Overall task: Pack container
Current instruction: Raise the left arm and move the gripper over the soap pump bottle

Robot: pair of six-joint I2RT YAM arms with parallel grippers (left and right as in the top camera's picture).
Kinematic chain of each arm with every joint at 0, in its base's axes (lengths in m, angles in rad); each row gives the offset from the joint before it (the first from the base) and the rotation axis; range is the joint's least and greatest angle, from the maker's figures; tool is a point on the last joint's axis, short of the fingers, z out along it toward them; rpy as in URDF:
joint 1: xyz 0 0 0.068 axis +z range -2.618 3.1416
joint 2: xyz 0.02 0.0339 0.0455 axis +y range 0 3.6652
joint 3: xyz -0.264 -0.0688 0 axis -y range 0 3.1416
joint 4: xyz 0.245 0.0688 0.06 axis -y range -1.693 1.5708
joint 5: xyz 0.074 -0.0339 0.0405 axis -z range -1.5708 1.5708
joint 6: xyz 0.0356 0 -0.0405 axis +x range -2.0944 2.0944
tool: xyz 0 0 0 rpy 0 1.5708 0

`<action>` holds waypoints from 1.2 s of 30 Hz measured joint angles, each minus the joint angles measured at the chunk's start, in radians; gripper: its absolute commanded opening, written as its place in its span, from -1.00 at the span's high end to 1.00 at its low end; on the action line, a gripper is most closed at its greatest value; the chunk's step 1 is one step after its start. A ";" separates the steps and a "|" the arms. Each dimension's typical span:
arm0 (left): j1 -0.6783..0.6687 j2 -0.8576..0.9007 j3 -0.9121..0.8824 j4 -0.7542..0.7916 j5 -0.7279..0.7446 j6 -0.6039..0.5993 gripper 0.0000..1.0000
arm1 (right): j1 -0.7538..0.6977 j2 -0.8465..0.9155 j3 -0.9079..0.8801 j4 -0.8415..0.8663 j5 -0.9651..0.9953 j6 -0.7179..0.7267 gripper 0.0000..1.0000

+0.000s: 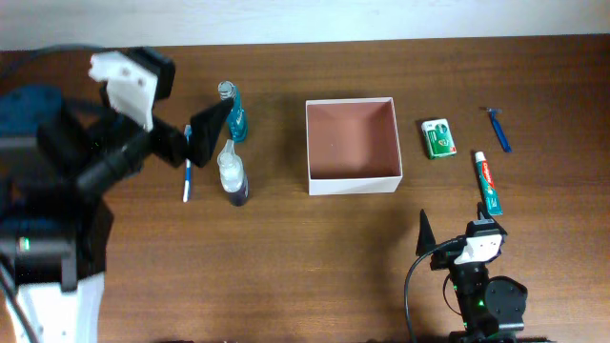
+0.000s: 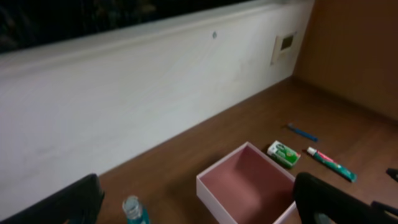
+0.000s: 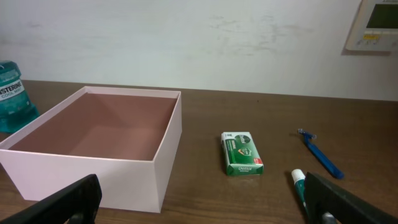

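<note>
The container, a square white-walled box with a pinkish-brown inside, sits empty at the table's middle. It also shows in the left wrist view and the right wrist view. My left gripper is open and empty, raised over the bottles left of the container; in its wrist view the teal bottle lies between its fingers. My right gripper is open and empty near the front edge, right of the container.
Left of the container stand a teal mouthwash bottle, a clear bottle with dark liquid and a toothbrush. To its right lie a green packet, a blue razor and a toothpaste tube.
</note>
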 measured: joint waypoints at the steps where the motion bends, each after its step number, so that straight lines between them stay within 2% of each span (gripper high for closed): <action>1: 0.000 0.029 0.032 -0.037 -0.005 0.004 -1.00 | 0.000 0.000 0.000 0.000 0.000 0.000 -0.98; 6: -0.005 0.169 0.215 -0.323 -0.117 0.012 -1.00 | 0.000 0.000 0.000 0.000 0.000 0.000 -0.98; 15: -0.013 0.278 0.263 -0.473 -0.243 0.012 -1.00 | 0.000 0.000 0.000 0.000 0.000 0.000 -0.98; 20: -0.080 0.341 0.269 -0.610 -0.425 -0.052 -1.00 | 0.000 0.000 0.000 0.000 0.000 0.000 -0.98; 28: -0.141 0.415 0.269 -0.620 -0.454 -0.088 -1.00 | 0.000 0.000 0.000 0.000 0.000 0.000 -0.98; 36: -0.146 0.481 0.271 -0.685 -0.637 -0.221 -1.00 | 0.000 0.000 0.000 0.000 0.000 0.000 -0.98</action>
